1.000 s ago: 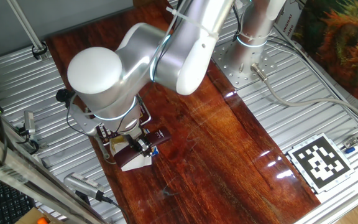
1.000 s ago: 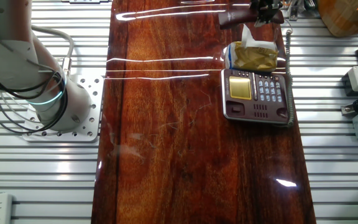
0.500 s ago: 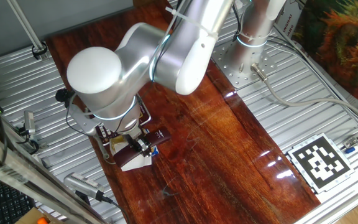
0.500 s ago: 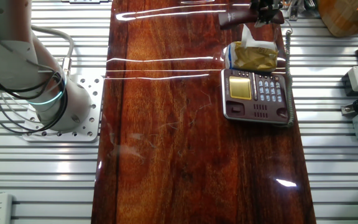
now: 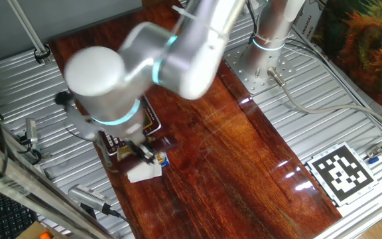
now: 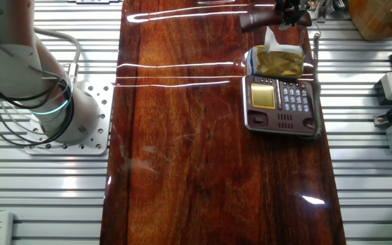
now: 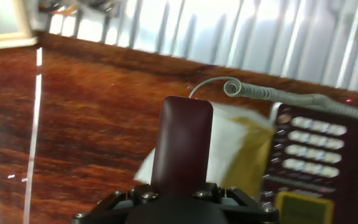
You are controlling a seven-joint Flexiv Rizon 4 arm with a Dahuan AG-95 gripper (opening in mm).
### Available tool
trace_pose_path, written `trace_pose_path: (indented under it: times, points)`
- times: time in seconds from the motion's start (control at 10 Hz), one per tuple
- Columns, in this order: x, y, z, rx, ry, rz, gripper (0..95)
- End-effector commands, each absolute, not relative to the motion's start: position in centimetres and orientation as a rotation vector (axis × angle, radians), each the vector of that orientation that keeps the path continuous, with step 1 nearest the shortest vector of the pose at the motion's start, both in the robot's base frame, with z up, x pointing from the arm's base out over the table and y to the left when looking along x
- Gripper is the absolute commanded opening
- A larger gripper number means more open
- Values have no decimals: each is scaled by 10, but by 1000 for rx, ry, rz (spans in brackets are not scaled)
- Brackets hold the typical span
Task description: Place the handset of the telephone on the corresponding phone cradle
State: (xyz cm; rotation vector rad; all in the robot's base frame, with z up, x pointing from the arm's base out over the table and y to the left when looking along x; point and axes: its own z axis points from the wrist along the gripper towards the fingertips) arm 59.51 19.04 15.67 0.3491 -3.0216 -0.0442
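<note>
Bright, even light overall; white streaks of glare lie across the glossy desk point(image 6: 182, 136) in both fixed views; one fixed view shows the arm point(image 5: 138, 73) smeared with motion blur; the hand view is soft throughout, the cord point(image 7: 272, 93) and keypad point(image 7: 316, 146) blurred, the metal slats behind washed out.

Silver-white arm point(image 5: 178, 60), glowing teal joint rings

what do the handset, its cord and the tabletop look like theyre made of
The slim dark maroon handset, held in the claw, looks like smooth moulded plastic with a dull sheen and rounded corners. Its thin grey coiled cord appears to be flexible plastic or rubber, going by the tight spiral. The reddish-brown table looks like varnished wood: visible grain and sharp glossy reflections.
</note>
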Motion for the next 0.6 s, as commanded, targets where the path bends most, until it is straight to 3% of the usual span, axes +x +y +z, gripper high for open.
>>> trace_pose_path:
  times: [0.1,0.6]
  points:
    - [591,141,156,389,-3026,-41,0]
    - [580,117,146,420,-3034,-15,0]
